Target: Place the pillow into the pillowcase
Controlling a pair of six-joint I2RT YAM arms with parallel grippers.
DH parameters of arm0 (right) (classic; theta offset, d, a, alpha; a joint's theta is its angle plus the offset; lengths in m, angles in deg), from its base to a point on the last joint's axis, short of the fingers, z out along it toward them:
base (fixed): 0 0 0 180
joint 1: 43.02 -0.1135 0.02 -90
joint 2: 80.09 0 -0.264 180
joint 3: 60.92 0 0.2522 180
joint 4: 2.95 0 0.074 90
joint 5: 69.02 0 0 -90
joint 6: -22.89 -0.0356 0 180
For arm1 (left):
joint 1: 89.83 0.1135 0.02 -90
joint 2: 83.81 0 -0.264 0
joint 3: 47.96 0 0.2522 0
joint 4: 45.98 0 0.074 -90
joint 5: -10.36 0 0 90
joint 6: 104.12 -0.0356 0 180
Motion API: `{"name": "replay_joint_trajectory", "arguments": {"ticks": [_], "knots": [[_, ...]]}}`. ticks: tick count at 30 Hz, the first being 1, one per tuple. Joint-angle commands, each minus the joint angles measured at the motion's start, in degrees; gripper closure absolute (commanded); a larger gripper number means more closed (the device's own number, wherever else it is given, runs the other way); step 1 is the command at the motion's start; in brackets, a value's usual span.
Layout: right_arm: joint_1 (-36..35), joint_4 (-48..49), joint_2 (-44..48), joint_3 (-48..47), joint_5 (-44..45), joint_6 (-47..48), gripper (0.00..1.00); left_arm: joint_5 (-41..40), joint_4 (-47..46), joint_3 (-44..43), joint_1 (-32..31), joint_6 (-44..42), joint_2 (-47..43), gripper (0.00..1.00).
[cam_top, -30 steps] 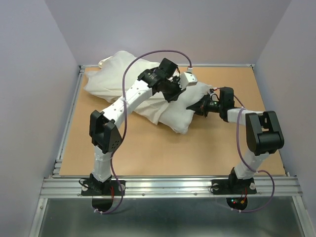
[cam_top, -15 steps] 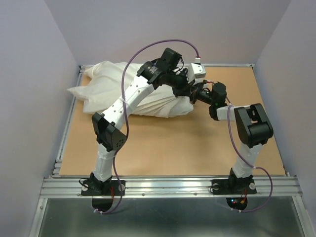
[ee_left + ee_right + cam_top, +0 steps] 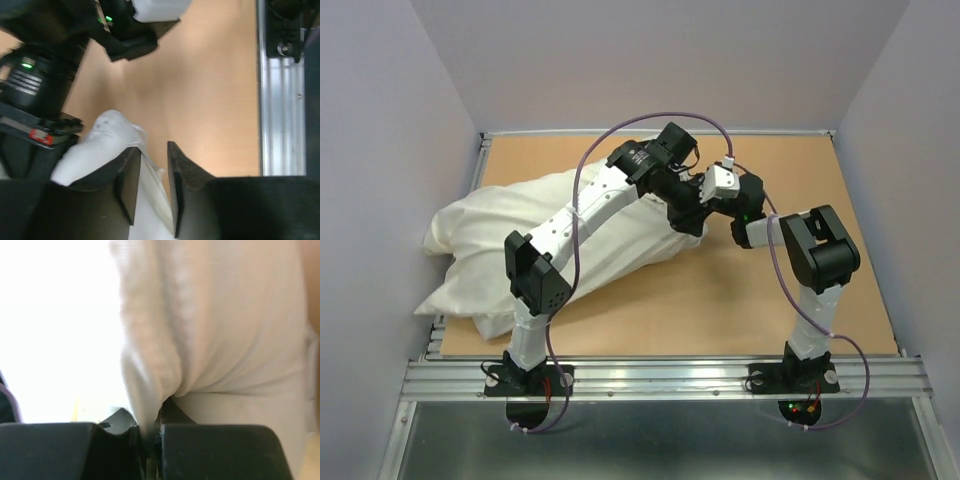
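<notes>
Cream pillowcase; tan table; black left fingers.

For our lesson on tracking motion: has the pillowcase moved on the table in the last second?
Yes. The pillowcase slid left and nearer, now overhanging the table's left rail.

Pillowcase swung near-left, overhanging table; left gripper parted

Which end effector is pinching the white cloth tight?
The right end effector: its jaws are shut on a fold of the cream fabric pillowcase, while the left end effector has its jaws apart.
</notes>
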Motion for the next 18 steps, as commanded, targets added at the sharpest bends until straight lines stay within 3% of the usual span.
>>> {"name": "replay_joint_trajectory", "arguments": {"ticks": [1, 6, 11, 18], "knots": [[-1.29, 2.32, 2.67, 2.88, -4.89, 16.25, 0.99, 5.88, -3.51, 3.23, -3.73, 1.83, -9.27, 0.48], [-1.37, -9.10, 5.06, 7.38, -6.32, 31.14, 0.99, 1.93, -21.24, 4.39, 7.22, 24.74, -14.57, 0.31], [-1.38, -12.71, 5.67, 8.27, -6.32, 35.89, 0.99, -18.63, -23.04, 3.41, 13.06, 28.05, -13.52, 0.27], [-2.60, -21.84, 9.01, 6.07, -5.62, 47.66, 0.99, -29.28, -18.30, 7.37, 17.63, 29.19, -8.86, 0.23]]}}
